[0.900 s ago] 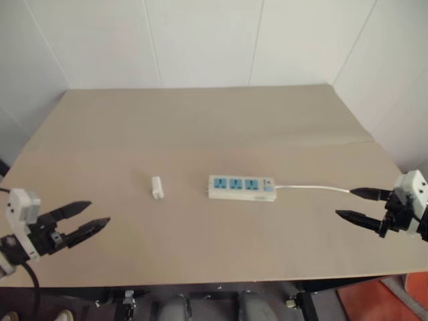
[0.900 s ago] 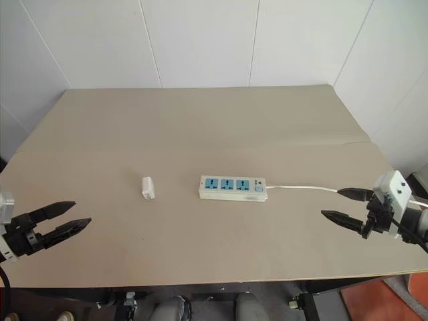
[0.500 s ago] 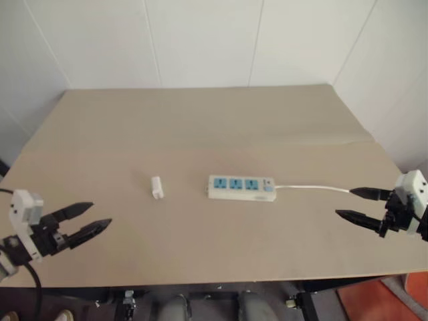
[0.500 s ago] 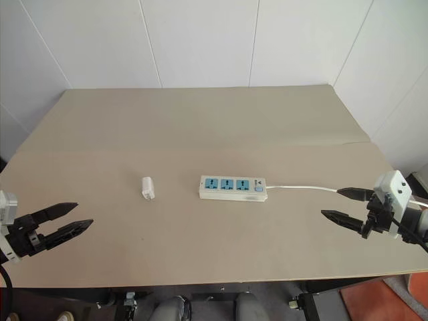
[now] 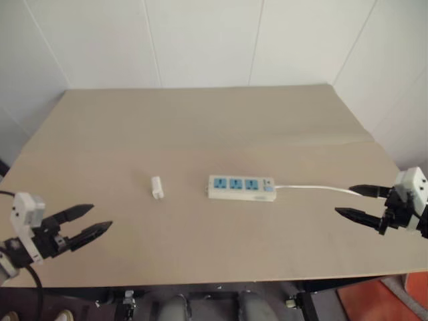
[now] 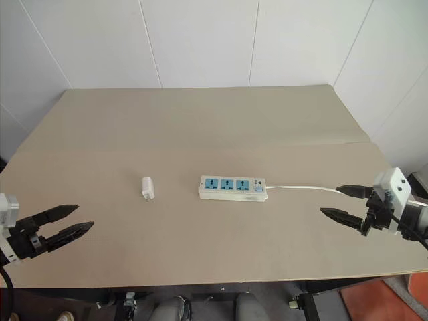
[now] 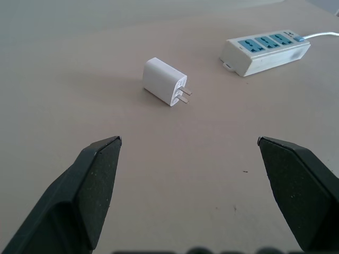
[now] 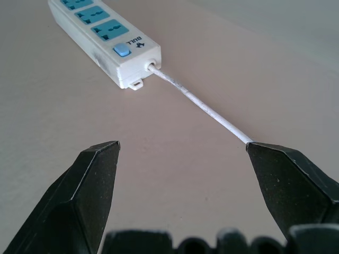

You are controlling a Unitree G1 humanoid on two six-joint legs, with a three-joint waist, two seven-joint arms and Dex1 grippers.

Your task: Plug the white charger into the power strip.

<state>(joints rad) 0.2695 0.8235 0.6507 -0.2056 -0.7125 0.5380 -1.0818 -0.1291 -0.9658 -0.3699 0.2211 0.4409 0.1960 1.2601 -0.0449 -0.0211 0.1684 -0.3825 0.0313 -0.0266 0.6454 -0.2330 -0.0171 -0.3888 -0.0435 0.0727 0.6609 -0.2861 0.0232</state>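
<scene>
White charger point(image 5: 156, 188) lies centre-left on the table, prongs toward the near edge, nearer the empty, spread left gripper point(image 5: 89, 223) at lower left than the equally open right gripper point(image 5: 358, 203).

Tan table point(image 5: 200, 127) with a charger and a power strip lying on it.

From my seat I see the white charger point(image 5: 156, 187) lying on its side left of the middle, its two metal prongs level with the tabletop and pointing roughly toward the near edge. The power strip point(image 5: 241, 188) lies flat well to its right, apart from it, three blue sockets facing up and all free. Its thin cord point(image 5: 314, 188) trails right across the surface. A faint seam, I think, crosses the table behind both.
</scene>
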